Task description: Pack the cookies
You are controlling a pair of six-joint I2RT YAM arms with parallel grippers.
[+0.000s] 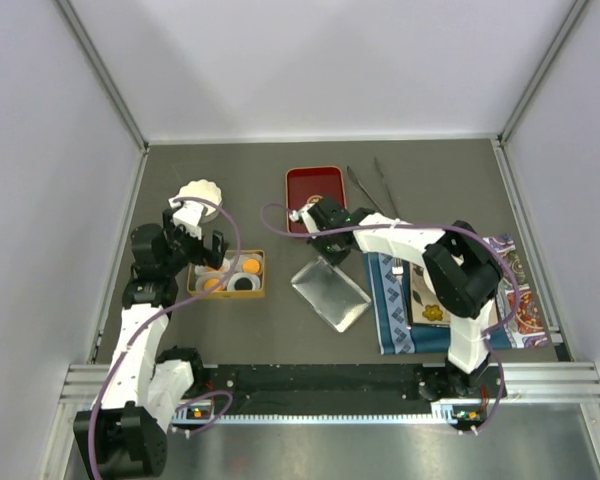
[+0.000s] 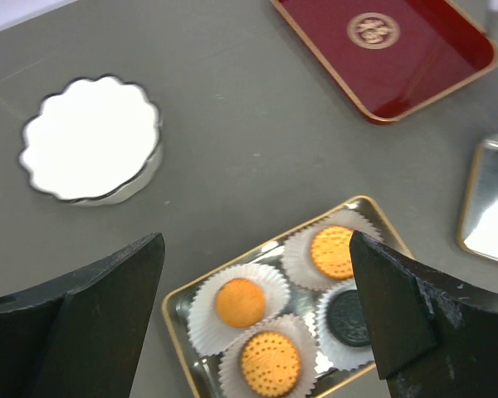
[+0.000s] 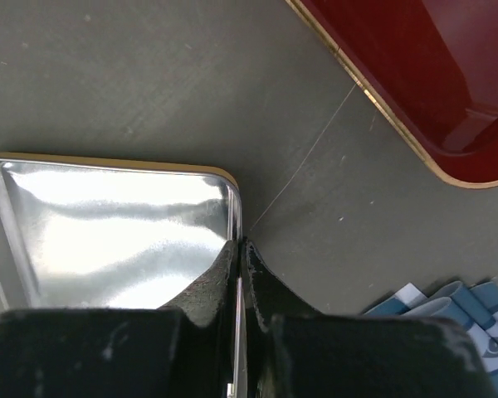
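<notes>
Four cookies sit in white paper cups inside a gold-rimmed tin (image 1: 193,278) (image 2: 165,306): a smooth orange one (image 2: 240,302), two dotted orange ones (image 2: 270,363) (image 2: 332,251) and a black one (image 2: 349,317). My left gripper (image 1: 202,245) (image 2: 256,249) hangs open and empty above the tin, a finger on either side. My right gripper (image 1: 324,252) (image 3: 241,243) is shut on the rim of the silver tin lid (image 1: 332,292) (image 3: 108,232), which lies right of the tin.
A white fluted dish (image 1: 200,192) (image 2: 91,139) stands at the back left. A red tray (image 1: 315,190) (image 2: 390,50) (image 3: 423,75) lies behind the lid, with metal tongs (image 1: 365,188) to its right. Blue patterned wrapping (image 1: 395,300) (image 3: 448,303) lies at the right.
</notes>
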